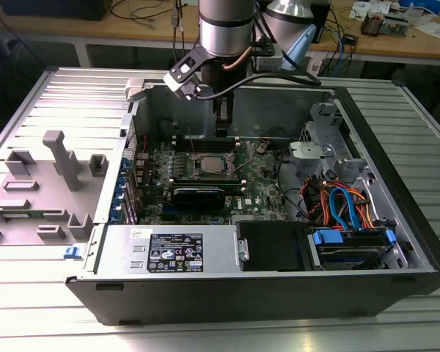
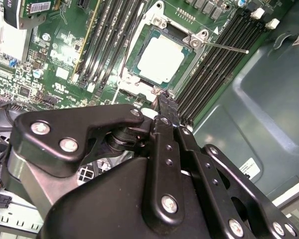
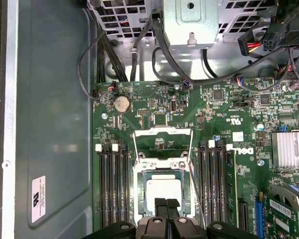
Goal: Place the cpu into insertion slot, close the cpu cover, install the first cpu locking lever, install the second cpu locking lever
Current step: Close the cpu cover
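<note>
The cpu [image 3: 163, 190] lies flat in the insertion slot [image 3: 142, 194] on the green motherboard, its silver top facing up; it also shows in the second wrist view [image 2: 161, 59] and the exterior view [image 1: 209, 163]. The cpu cover [image 3: 163, 132] is flipped open, lying back on the board beyond the slot. A thin locking lever [image 2: 224, 47] sticks out beside the slot, unlatched. My gripper [image 3: 167, 202] hangs well above the board, its black fingers [image 2: 164, 107] pressed together and holding nothing. In the exterior view the gripper [image 1: 221, 128] reaches down into the open computer case.
Black memory slots [image 3: 112, 184] flank the socket on both sides. A black graphics card [image 1: 198, 194] lies in front of it. The case wall [image 3: 50, 124], the drive cage [image 1: 315, 150] and cable bundles [image 1: 337, 202] hem in the board. A grey fixture [image 1: 55, 158] stands at the exterior view's left.
</note>
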Tool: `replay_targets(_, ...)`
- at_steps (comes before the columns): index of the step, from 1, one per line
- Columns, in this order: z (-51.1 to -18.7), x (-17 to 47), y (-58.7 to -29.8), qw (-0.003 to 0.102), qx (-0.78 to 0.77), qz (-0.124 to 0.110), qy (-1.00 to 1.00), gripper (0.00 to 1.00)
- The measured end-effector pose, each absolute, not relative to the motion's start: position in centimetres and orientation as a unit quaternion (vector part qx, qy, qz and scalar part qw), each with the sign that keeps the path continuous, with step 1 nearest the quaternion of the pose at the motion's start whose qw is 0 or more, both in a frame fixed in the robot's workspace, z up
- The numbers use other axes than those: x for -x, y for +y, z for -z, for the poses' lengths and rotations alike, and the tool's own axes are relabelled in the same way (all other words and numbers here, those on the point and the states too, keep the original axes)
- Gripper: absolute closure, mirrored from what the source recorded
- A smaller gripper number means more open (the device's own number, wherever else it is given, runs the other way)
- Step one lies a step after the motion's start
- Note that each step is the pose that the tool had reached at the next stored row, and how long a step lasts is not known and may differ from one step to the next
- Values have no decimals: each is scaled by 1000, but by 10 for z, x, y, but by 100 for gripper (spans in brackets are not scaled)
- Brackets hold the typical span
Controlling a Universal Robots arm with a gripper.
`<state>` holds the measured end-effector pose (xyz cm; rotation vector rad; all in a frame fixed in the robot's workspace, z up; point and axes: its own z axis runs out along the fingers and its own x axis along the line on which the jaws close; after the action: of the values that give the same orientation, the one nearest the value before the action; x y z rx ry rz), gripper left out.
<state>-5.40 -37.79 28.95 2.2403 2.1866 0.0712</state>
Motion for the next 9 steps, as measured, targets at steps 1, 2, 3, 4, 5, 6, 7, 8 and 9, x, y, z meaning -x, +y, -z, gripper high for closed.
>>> replay_targets(1,-289,53,-378,5,-715,-23,698,89)
replay_targets(2,-290,53,-378,5,-715,-23,698,89)
replay_targets(3,-290,52,-378,5,-715,-23,698,89)
replay_targets(4,-289,52,-378,5,-715,-23,698,89)
replay_targets(5,-290,52,-378,5,-715,-23,698,89)
replay_targets(6,-289,51,-378,5,-716,-23,698,89)
replay_targets(7,-289,51,-378,5,-716,-23,698,89)
replay_targets(8,-290,51,-378,5,-716,-23,698,89)
replay_targets(9,-290,51,-378,5,-715,-23,698,89)
